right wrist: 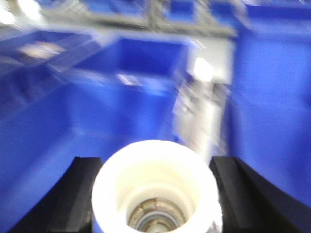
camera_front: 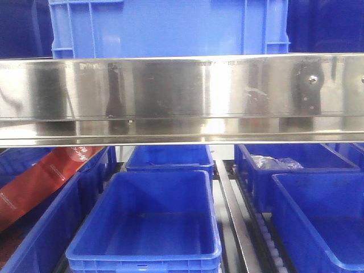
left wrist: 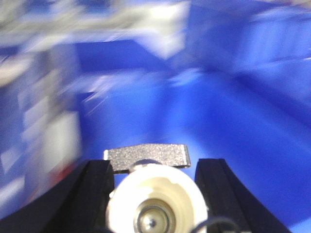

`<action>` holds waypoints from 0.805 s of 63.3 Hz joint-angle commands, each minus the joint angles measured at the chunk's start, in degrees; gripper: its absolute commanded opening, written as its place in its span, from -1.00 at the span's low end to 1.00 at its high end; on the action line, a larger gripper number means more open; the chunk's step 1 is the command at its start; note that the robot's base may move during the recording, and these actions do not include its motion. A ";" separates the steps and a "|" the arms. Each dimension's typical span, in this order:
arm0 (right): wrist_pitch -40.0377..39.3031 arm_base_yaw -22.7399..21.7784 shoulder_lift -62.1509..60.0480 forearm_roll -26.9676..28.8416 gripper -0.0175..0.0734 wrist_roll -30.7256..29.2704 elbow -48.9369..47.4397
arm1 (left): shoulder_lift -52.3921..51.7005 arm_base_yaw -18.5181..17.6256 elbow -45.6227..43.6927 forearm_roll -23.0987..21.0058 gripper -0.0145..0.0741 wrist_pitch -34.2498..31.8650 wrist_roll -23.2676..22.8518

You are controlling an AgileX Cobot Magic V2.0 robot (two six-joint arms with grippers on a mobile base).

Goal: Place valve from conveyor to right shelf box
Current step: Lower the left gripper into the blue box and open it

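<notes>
In the left wrist view a valve [left wrist: 158,199] fills the space between the black fingers, white end cap toward the camera and its grey lever [left wrist: 146,156] lying across the top. My left gripper [left wrist: 155,167] is shut on it over a blurred blue box [left wrist: 233,126]. The right wrist view shows another valve [right wrist: 155,189], white cap facing the camera, with my right gripper [right wrist: 155,165] shut on it above blurred blue boxes [right wrist: 131,63]. Neither gripper appears in the front view. The conveyor is out of view.
A shiny steel shelf beam [camera_front: 182,96] crosses the front view, with a large blue crate [camera_front: 170,25] above it. Below stand open blue boxes: centre [camera_front: 145,227], right [camera_front: 318,216], and back right [camera_front: 296,165] holding a clear bag [camera_front: 276,163]. A red package [camera_front: 45,176] leans at left.
</notes>
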 commanded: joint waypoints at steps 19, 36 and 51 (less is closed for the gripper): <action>-4.38 8.44 14.19 0.59 -0.95 -0.84 -8.96 | 16.78 -11.66 -10.80 -1.68 -0.92 -6.42 4.00; -5.59 9.09 22.81 0.59 -0.95 -0.84 -8.96 | 23.43 -12.06 -10.80 -1.34 -0.92 -8.75 4.00; -5.38 9.09 24.26 0.59 -0.43 -0.84 -8.96 | 26.32 -12.06 -10.80 -0.54 -0.72 -6.99 4.00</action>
